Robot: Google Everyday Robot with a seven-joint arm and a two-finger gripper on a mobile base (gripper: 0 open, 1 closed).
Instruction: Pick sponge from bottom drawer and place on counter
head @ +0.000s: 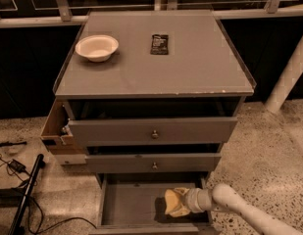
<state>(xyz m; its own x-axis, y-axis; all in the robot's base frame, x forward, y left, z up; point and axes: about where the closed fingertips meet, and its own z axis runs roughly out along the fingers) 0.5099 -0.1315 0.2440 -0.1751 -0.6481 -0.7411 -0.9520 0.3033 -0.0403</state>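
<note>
The pale-yellow sponge (173,202) sits in the right half of the open bottom drawer (129,205), tipped up against the end of my arm. My gripper (182,201) reaches into the drawer from the lower right, right at the sponge, and its tips are hidden behind the sponge. The white arm (239,212) runs off to the bottom right. The grey counter (190,70) is above, with bare surface across its front and right.
A white bowl (96,47) and a black packet (159,44) lie at the back of the counter. Two wider drawers with knobs (154,133) stand partly pulled out above the bottom drawer. Cables (16,166) lie on the floor at left. A white post (287,77) stands at right.
</note>
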